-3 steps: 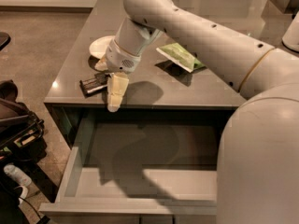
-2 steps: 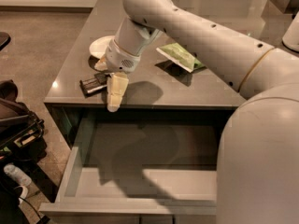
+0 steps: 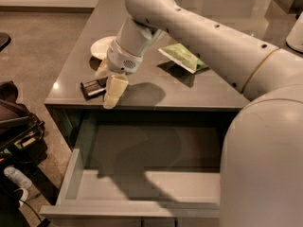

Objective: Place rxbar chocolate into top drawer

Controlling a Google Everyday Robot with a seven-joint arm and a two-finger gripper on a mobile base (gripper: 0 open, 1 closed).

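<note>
The rxbar chocolate (image 3: pixel 93 87), a small black bar, lies flat on the grey counter near its front left corner. My gripper (image 3: pixel 106 87) hangs low over the counter just right of the bar, fingers pointing down. It is open, with one cream finger (image 3: pixel 115 91) at the counter's front edge and the other behind it, and the bar's right end lies at the gap between them. The top drawer (image 3: pixel 75 174) is pulled out below the counter, and I see nothing inside it.
A white bowl (image 3: pixel 101 47) sits behind the gripper on the counter (image 3: pixel 142 91). A green snack bag (image 3: pixel 182 57) lies to the right under my arm. A black bag (image 3: pixel 16 122) stands on the floor left of the drawer.
</note>
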